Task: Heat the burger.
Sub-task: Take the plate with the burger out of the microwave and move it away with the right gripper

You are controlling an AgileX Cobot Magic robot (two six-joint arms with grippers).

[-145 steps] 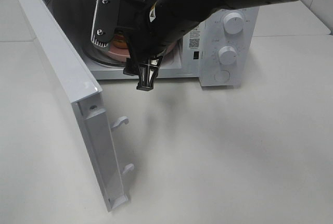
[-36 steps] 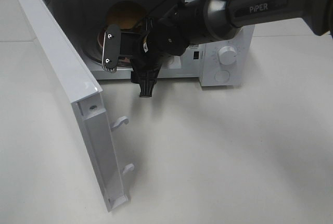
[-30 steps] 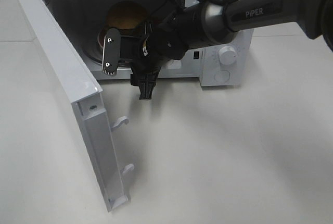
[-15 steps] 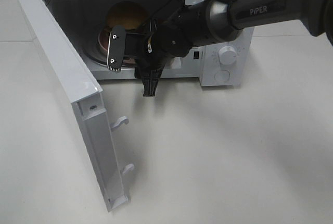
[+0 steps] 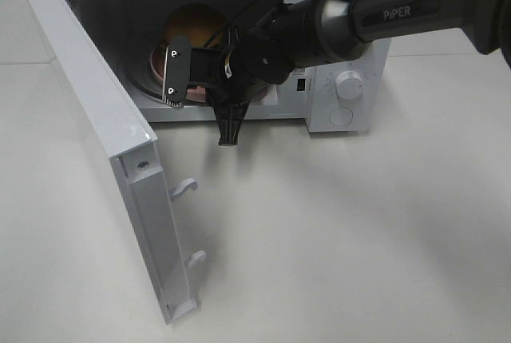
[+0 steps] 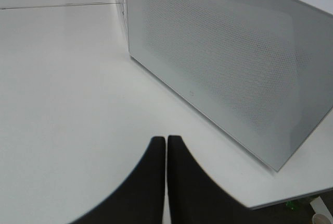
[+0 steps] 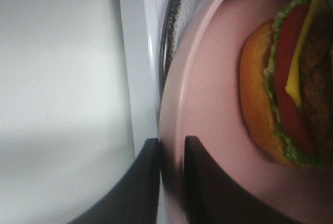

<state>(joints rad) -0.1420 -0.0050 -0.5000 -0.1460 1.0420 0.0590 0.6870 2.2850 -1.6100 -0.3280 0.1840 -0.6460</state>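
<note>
- Burger point(image 7: 291, 88) resting on a round pink plate point(image 7: 208, 104) inside the open microwave point(image 5: 343, 56), just beyond the right jaws; bun, green lettuce, red tomato, yellow cheese and dark patty visible in layers.
- In the high view, golden bun top point(image 5: 192, 20) showing above and behind the jaws.
- Plate rim caught between the two dark fingers point(image 7: 148, 182) of the right gripper point(image 7: 167, 148), jaws clamped on that edge, one finger under and one over the rim.
- Glass turntable point(image 7: 174, 21) edge visible beside the plate, just past the outer finger.
- Right gripper point(image 5: 204, 92) reaching into the microwave cavity from the front.
- Microwave door point(image 5: 120, 151) swung wide open, well away from the right jaws.
- Left gripper point(image 6: 166, 146) with jaws pressed together, empty, over the white table point(image 6: 62, 88), mesh-patterned door face point(image 6: 223, 67) ahead of the fingertips.
</note>
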